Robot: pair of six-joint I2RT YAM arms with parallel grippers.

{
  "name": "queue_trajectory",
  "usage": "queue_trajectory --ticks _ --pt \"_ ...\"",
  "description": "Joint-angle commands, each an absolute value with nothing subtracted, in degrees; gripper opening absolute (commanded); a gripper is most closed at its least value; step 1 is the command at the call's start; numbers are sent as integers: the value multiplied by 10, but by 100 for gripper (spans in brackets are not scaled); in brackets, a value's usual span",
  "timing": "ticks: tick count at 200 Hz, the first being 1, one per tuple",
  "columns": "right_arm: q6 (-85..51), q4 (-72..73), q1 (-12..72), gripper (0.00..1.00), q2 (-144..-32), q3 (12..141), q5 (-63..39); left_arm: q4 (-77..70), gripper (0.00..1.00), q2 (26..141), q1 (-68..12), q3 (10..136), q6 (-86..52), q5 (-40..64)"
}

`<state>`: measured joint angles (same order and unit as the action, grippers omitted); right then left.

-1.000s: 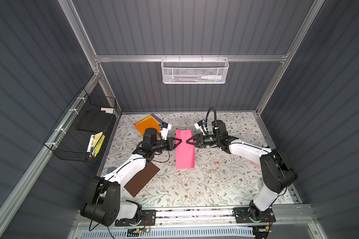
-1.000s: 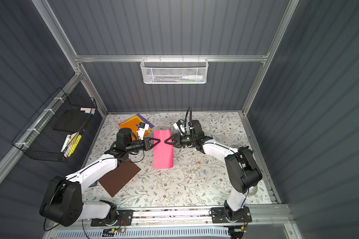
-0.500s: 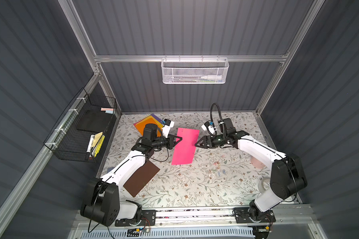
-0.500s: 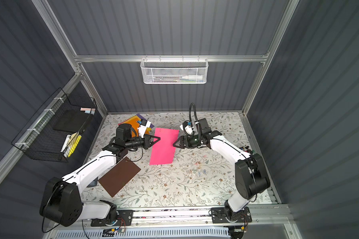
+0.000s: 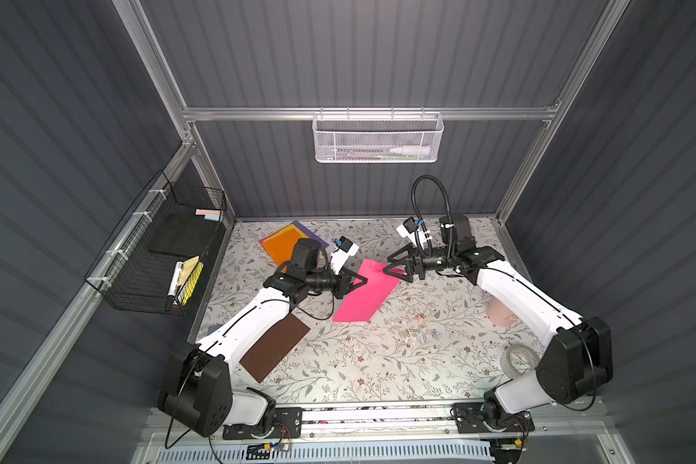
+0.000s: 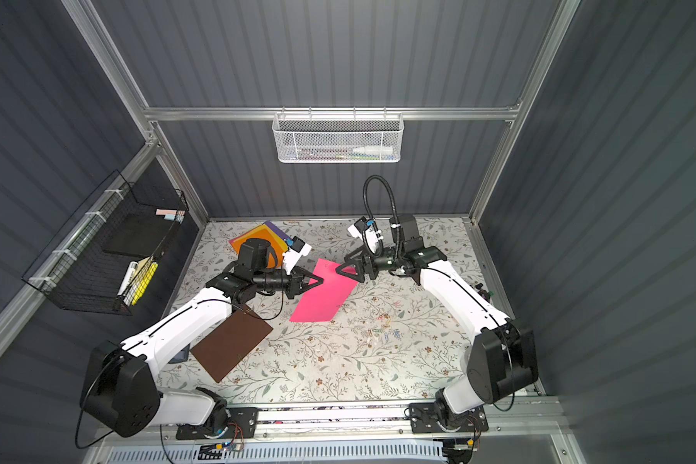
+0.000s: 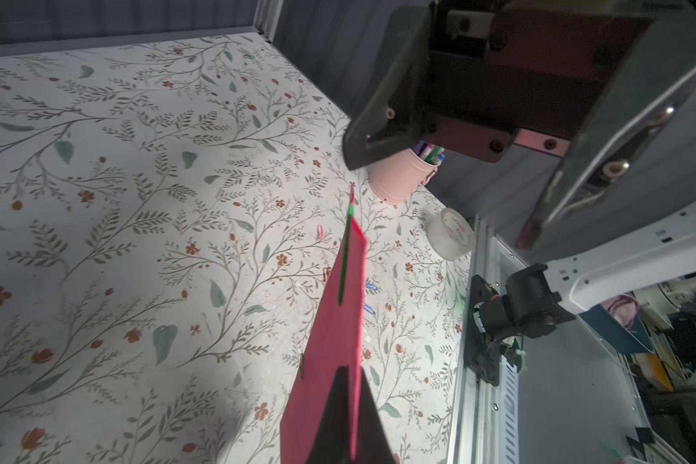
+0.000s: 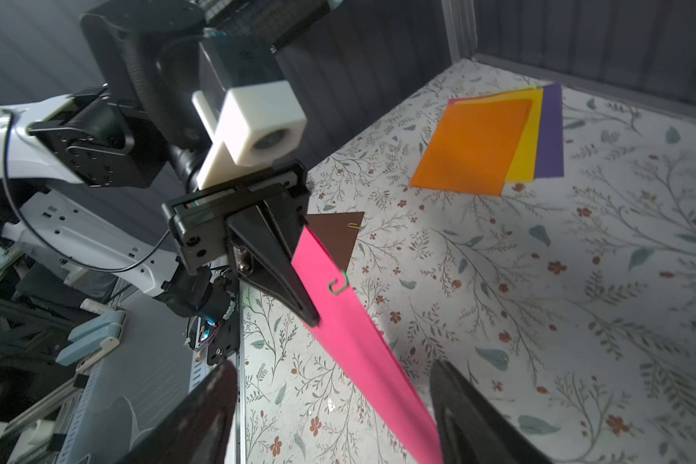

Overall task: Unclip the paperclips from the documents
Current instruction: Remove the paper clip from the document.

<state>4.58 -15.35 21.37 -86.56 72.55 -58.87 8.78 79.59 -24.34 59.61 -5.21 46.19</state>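
Pink sheet [image 5: 364,295] hangs pinched by an edge in my left gripper [image 5: 363,280], its green clip [image 8: 338,283] just beside that grip, so I'd run the wide-open right gripper [image 5: 388,268] (now above the sheet) up to the clip, close squarely and pull straight off.

Top views look steeply down; close, opposed wrist views share the pink sheet [image 7: 330,333].

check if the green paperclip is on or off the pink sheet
On. In the right wrist view the green wire paperclip hooks over the edge of the magenta pink paper sheet gripped by the left end effector.
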Motion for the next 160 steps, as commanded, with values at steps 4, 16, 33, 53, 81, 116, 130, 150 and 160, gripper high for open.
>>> queue_trajectory --ticks 4,16,33,53,81,116,130,150,160 --pt "69 -87 213 74 -873 740 -686 126 0 810 -246 616 -8 496" --pt "88 -123 213 70 -888 761 -709 129 0 810 -246 619 -2 502" --pt "106 -164 214 63 -911 785 -731 133 0 807 -246 622 2 517" --pt "103 -167 215 60 -927 791 -744 139 0 805 -247 622 8 531" --pt "95 -154 221 60 -936 788 -713 146 0 806 -248 623 13 542" --pt "89 -155 224 54 -949 789 -722 149 0 807 -249 631 16 547" --pt "96 -166 227 48 -952 790 -726 149 0 809 -249 633 17 548" --pt "100 -174 228 39 -953 788 -731 151 0 810 -249 633 19 550" --pt "102 -176 228 35 -953 786 -732 150 0 810 -249 631 19 552"
